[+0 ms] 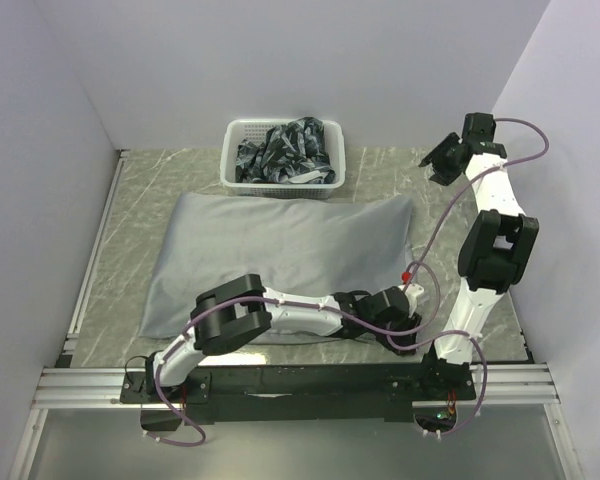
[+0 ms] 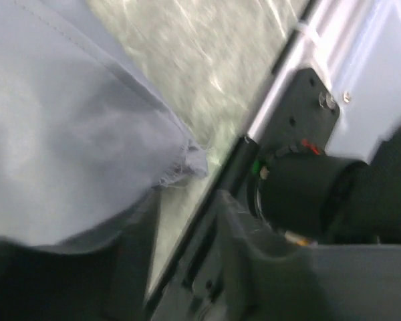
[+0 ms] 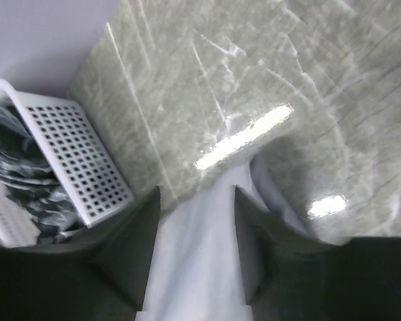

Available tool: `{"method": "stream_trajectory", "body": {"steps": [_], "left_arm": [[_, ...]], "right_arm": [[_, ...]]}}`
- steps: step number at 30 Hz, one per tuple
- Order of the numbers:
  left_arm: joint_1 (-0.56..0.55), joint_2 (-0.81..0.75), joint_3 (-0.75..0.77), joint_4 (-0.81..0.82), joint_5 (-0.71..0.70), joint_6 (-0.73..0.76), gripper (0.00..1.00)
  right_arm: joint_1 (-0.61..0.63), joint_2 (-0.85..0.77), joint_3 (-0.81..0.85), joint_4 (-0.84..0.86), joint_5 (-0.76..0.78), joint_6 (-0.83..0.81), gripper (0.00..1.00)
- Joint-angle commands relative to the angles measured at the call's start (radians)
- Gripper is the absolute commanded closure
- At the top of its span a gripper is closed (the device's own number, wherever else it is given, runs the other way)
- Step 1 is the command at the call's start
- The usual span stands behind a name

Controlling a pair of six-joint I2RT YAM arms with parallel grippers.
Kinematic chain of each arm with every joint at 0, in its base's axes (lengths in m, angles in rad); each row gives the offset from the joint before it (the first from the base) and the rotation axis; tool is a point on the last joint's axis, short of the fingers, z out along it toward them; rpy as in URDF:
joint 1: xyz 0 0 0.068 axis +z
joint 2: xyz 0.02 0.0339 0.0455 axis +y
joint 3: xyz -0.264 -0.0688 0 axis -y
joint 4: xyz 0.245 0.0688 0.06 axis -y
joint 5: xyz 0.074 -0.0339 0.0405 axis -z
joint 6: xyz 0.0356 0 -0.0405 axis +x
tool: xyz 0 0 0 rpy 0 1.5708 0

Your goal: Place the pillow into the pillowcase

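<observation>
- Pillowcase: flat mid-table, plump; pillow unseen, probably inside.
- Left gripper: at the near right corner of the case; cannot tell its grip.
- Right gripper: held high, fingers parted, empty.
- Next: likely tidying the opening.

Bare table strips left and right of the pillowcase give passage; the white basket sits just beyond its far edge; the left arm lies across its near edge; walls close three sides.

top: overhead, whole table | left wrist: close, pillowcase edge | right wrist: high, basket
</observation>
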Motion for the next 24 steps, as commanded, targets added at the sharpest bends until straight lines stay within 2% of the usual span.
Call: {"method": "stream_trajectory", "body": {"steps": [1, 2, 3, 5, 6, 9, 10, 15, 18, 22, 24], "left_arm": [[-0.021, -0.159, -0.049, 0.044, 0.119, 0.116, 0.45], [-0.019, -0.182, -0.082, 0.041, 0.122, 0.124, 0.39], [-0.019, -0.205, -0.096, 0.035, 0.108, 0.142, 0.32], [-0.021, -0.277, -0.135, -0.012, 0.068, 0.15, 0.27], [-0.018, -0.304, -0.148, -0.029, 0.001, 0.147, 0.25], [0.001, -0.403, -0.176, -0.15, -0.12, 0.1, 0.17], [0.011, -0.448, -0.181, -0.188, -0.227, 0.084, 0.16], [0.112, -0.623, -0.271, -0.365, -0.443, -0.075, 0.16], [0.171, -0.767, -0.316, -0.437, -0.527, -0.139, 0.15], [0.232, -0.951, -0.374, -0.53, -0.63, -0.196, 0.07], [0.252, -1.023, -0.394, -0.561, -0.691, -0.204, 0.06]], "right_arm": [[-0.014, -0.053, 0.02, -0.004, -0.009, -0.024, 0.37], [-0.017, -0.068, 0.02, -0.012, -0.001, -0.029, 0.24], [-0.017, -0.084, 0.008, -0.018, 0.002, -0.03, 0.18], [-0.017, -0.145, -0.03, 0.003, -0.018, -0.033, 0.05], [-0.017, -0.17, -0.071, 0.011, -0.022, -0.035, 0.0], [-0.011, -0.269, -0.182, 0.057, -0.087, -0.03, 0.0], [-0.008, -0.32, -0.214, 0.097, -0.111, -0.026, 0.0], [0.073, -0.469, -0.404, 0.166, -0.183, -0.033, 0.0], [0.131, -0.611, -0.567, 0.232, -0.164, -0.029, 0.0], [0.318, -0.824, -0.749, 0.29, -0.076, -0.041, 0.0], [0.363, -0.928, -0.854, 0.307, -0.042, -0.042, 0.0]]}}
